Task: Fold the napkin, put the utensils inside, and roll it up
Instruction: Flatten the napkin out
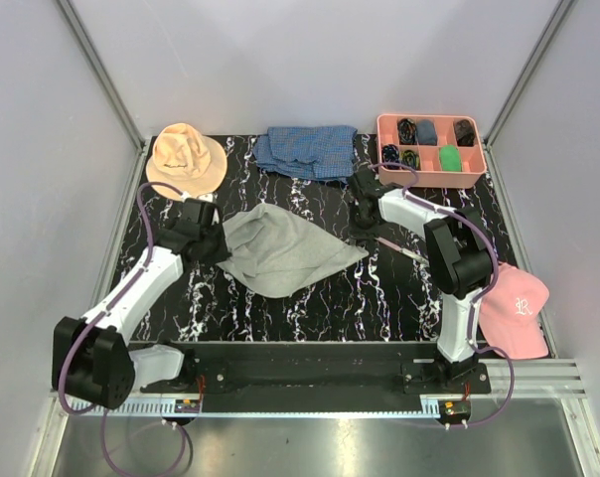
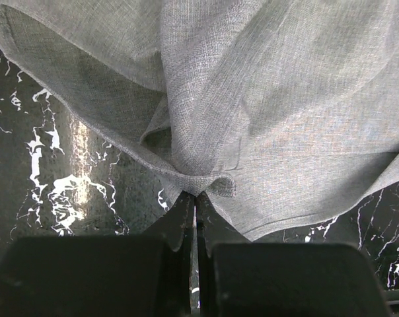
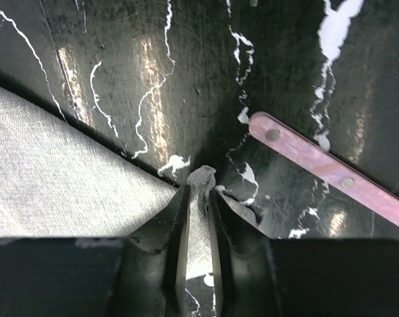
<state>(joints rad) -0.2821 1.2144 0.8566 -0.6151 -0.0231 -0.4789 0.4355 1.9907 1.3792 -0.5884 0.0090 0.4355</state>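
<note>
The light-grey napkin (image 1: 280, 250) lies spread on the black marbled table, drawn out to a point at each side. My left gripper (image 2: 193, 195) is shut on the napkin's left edge (image 2: 206, 181), and the cloth bunches up just beyond the fingertips. My right gripper (image 3: 201, 188) is closing its jaws on the napkin's right corner (image 3: 203, 177), with cloth showing between the fingers. A utensil with a pale pink riveted handle (image 3: 318, 165) lies on the table just right of that corner, also seen as a thin utensil (image 1: 399, 247) from above.
An orange bucket hat (image 1: 186, 159) sits at the back left. A blue checked cloth (image 1: 305, 151) lies at the back middle. A pink compartment tray (image 1: 381, 134) holds small dark items at the back right. A pink cap (image 1: 514, 310) lies at the near right.
</note>
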